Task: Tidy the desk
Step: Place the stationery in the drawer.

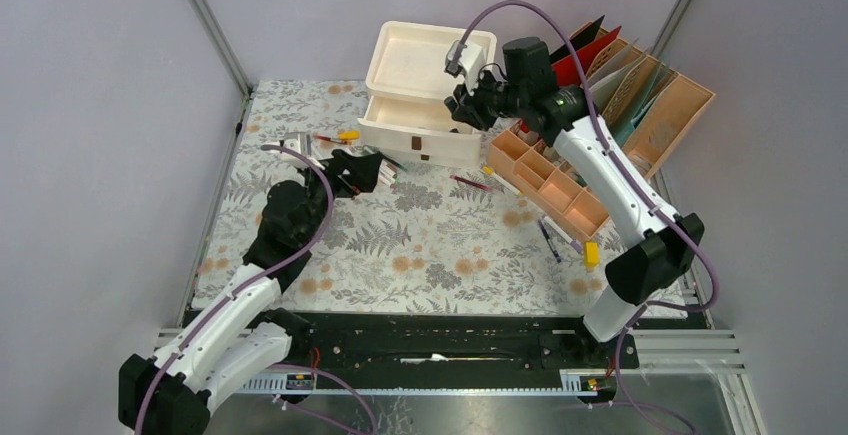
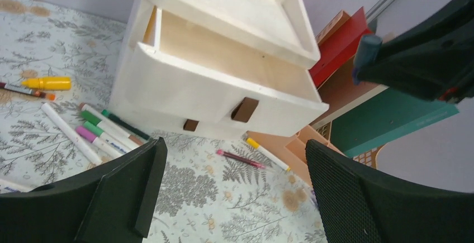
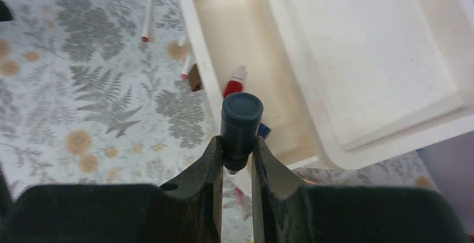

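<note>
Desk point(image 1: 430, 245), right end effector point(image 3: 236, 152) pinching dark marker point(image 3: 241, 114)

On your worktop point(image 1: 420, 255), find the drawer unit point(image 1: 425, 95) at the far middle, loose markers point(image 2: 92, 127) at its left front, the compartment tray point(image 1: 550, 180) to its right, the file rack point(image 1: 645, 105) behind that tray.

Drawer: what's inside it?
A red marker lies in the drawer, plus something blue mostly hidden behind the dark marker in the right gripper. The top tray covers the rest.
</note>
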Controlling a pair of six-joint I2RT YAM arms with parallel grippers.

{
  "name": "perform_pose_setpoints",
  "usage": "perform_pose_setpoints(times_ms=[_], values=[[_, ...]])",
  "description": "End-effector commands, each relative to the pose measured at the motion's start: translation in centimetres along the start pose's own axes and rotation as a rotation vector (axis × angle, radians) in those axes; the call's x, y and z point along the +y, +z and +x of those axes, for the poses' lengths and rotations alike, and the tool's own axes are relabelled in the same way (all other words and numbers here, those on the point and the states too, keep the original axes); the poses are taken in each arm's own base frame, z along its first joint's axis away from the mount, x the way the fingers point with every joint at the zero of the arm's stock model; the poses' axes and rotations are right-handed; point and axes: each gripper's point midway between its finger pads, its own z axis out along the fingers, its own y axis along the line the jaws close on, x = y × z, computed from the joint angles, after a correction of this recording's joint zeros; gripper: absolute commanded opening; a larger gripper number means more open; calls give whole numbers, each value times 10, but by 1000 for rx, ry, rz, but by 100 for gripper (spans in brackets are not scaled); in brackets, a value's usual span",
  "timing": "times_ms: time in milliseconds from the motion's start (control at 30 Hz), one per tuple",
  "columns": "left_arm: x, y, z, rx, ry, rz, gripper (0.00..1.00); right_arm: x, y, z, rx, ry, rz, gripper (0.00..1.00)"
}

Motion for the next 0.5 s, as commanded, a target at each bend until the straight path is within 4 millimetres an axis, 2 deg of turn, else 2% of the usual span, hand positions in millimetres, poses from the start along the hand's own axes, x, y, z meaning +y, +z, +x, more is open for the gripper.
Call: perform_pose_setpoints(times_ms=[0,233,333,367,467], values=[[6,-1,14,59,-9,40,99,-33,6,4,74,-116,119,0],[25,-3,18,62,-24,1,99,-41,25,20,123,-100,122,16],[29,-3,17,62,-28,-1,99,-41,29,26,138,-78,125,36],[30,-3,17,61,-29,-2,99,-40,30,26,139,-69,125,46],[28,-2,15,59,-47,21,99,-33,26,17,118,-30,96,64]])
